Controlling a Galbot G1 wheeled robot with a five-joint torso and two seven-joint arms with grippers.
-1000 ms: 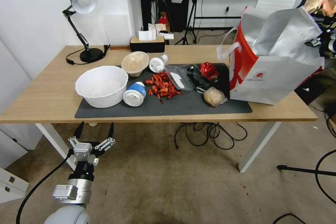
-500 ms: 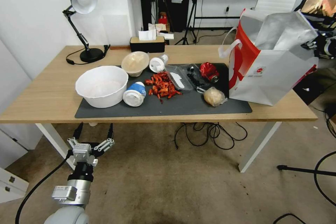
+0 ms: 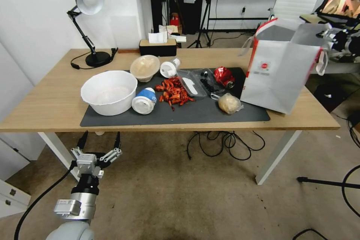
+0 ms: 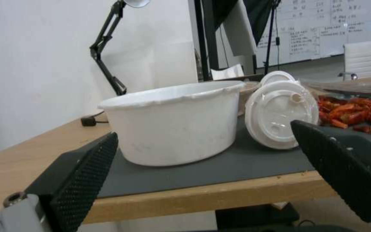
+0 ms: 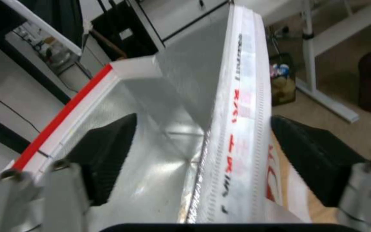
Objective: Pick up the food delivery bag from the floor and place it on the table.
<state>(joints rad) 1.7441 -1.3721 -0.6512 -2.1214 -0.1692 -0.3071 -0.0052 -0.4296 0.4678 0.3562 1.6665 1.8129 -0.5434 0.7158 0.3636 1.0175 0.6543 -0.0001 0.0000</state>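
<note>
food delivery bag [image 3: 279, 73] upright on table [image 3: 45, 105]; right gripper [image 5: 203, 158] spread astride its rim (grip unclear), bag base in view.

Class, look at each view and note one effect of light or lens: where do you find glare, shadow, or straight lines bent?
Head view: the table front edge bows slightly, a wide-lens bend. Left wrist view: the bowl throws a faint shadow on the mat. Right wrist view: glare flares on the foil lining of the bag, which stands between the fingers of the open right gripper.
</note>
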